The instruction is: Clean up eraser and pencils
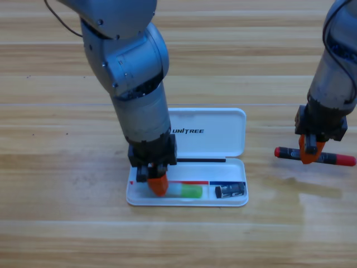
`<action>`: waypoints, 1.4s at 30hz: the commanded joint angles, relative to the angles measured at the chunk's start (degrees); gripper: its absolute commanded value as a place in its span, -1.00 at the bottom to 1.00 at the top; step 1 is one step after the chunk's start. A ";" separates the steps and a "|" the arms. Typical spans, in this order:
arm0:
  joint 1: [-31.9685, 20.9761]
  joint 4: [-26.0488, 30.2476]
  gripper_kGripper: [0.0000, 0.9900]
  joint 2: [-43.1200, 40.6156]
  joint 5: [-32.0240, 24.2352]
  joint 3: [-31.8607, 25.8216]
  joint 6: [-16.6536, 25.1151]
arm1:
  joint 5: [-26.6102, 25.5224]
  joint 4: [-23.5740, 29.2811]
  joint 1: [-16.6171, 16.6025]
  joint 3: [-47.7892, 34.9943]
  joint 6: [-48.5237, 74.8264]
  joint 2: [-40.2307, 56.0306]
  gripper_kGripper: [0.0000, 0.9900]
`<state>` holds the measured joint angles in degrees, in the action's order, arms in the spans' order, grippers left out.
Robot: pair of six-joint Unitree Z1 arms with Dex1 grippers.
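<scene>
High view: the white case (212, 134) lies open on the desk (67, 223), its lid printed "UNITREE". The left pincer (158, 185) presses into the case's long compartment, at the pale-green pencil (187, 191). The eraser (230, 190) sits in the case's small right compartment. Right of the case, the right pincer (310, 152) grips the black-and-red pencil (316, 156) just above the desk

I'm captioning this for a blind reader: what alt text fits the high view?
Left gripper sits on the green pencil in the open white case; right gripper holds the black-and-red pencil above the table. Eraser lies in the case.
</scene>
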<state>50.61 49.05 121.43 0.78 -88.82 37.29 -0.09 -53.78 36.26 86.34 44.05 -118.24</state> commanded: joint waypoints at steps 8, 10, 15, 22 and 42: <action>1.34 0.17 1.00 1.71 0.80 1.72 -0.73 | -0.35 -5.28 11.11 5.33 -2.22 3.19 -1.00; 1.25 0.35 1.00 0.65 0.71 1.90 -0.64 | -0.35 -6.25 13.22 8.23 -3.19 1.44 -1.00; -1.30 3.60 1.00 -5.41 1.32 1.90 0.85 | -0.17 -9.06 17.79 17.64 -5.29 -4.54 -1.00; -12.11 8.43 1.00 -16.57 0.71 3.75 6.04 | 1.50 -12.49 21.22 29.33 -6.88 -13.24 -1.00; -20.46 7.82 1.00 -20.18 -3.60 10.25 10.43 | 4.31 -13.02 20.87 36.36 -6.52 -21.68 -1.00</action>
<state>31.06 56.94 100.92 -2.11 -80.30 47.67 3.12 -66.07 56.45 122.42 37.69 -136.48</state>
